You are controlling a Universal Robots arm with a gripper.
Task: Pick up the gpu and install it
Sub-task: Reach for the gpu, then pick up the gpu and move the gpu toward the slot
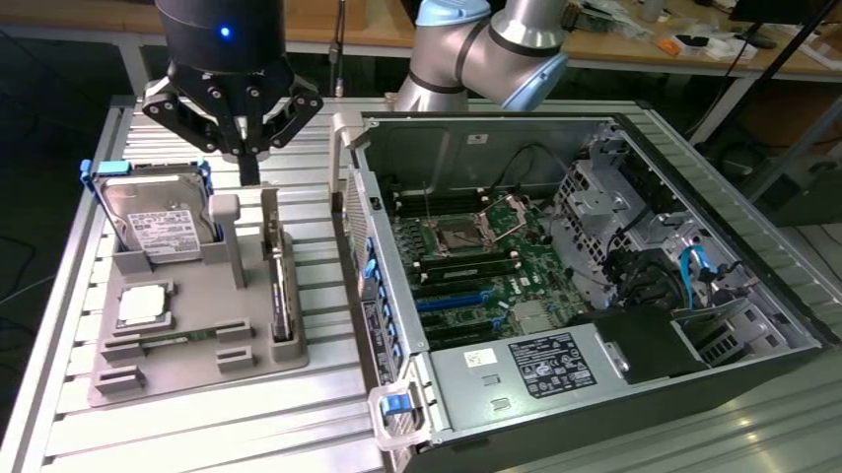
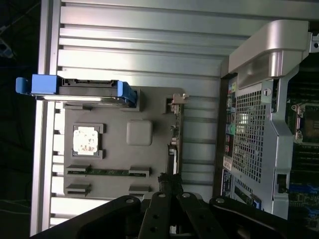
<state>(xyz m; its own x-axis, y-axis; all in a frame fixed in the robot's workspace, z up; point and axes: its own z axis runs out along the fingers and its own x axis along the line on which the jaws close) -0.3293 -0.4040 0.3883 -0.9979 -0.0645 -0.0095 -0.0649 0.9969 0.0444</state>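
Note:
The gpu (image 1: 279, 286) is a thin dark card standing on edge in a slot along the grey holder tray (image 1: 197, 350), on the side nearest the computer case. In the wrist view the gpu (image 2: 174, 132) appears edge-on, with its silvery bracket at one end. My gripper (image 1: 247, 169) hangs above the far end of the tray, its black fingers drawn together and shut with nothing between them. It is apart from the card. In the wrist view the gripper (image 2: 168, 183) sits over one end of the card's slot.
A hard drive (image 1: 152, 222) in a blue frame stands upright at the tray's far end, with a square processor chip (image 1: 142, 305) and a memory stick (image 2: 107, 172) beside it. The open computer case (image 1: 553, 266) lies at the exterior view's right, motherboard exposed.

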